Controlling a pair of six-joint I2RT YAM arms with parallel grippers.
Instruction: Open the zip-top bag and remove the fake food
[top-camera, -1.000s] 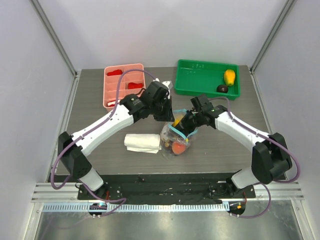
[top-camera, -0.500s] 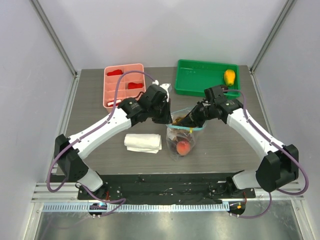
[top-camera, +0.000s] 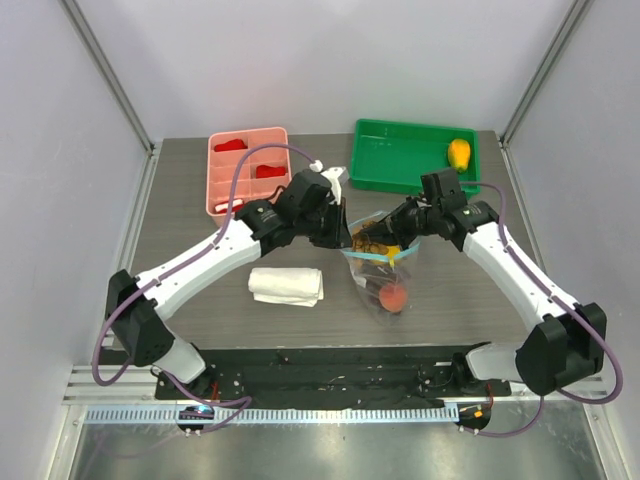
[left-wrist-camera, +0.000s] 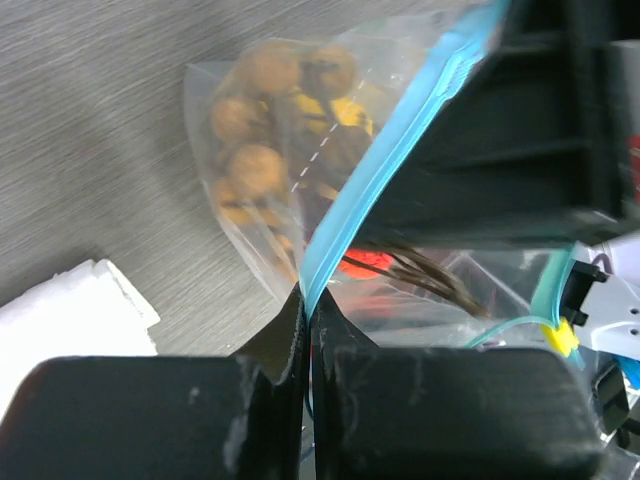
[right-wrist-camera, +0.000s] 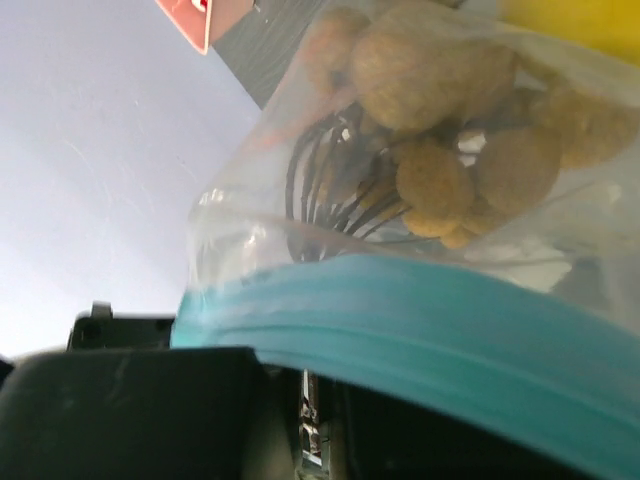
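Observation:
The zip-top bag (top-camera: 385, 272) hangs between my two grippers just above the table, its light-blue zip strip (top-camera: 372, 252) open around the right one. My left gripper (top-camera: 342, 232) is shut on the strip's left end, as the left wrist view (left-wrist-camera: 308, 300) shows. My right gripper (top-camera: 400, 230) is shut and reaches into the bag's mouth, and in the right wrist view (right-wrist-camera: 300, 372) the strip (right-wrist-camera: 430, 330) runs across its fingers. Inside the bag are the fake food pieces: brown nut-like balls (left-wrist-camera: 255, 130), a yellow piece (left-wrist-camera: 335, 112) and a red-orange fruit (top-camera: 394, 295) at the bottom.
A folded white cloth (top-camera: 287, 286) lies left of the bag. A pink tray (top-camera: 222, 200) with flat red pieces is at the back left. A green tray (top-camera: 400, 160) holding a yellow fruit (top-camera: 459, 153) is at the back right, behind my right arm.
Only the right gripper has moved right with the bag. The right gripper drew back toward the green tray, the zip strip stretched out, and the red-orange fruit swung right.

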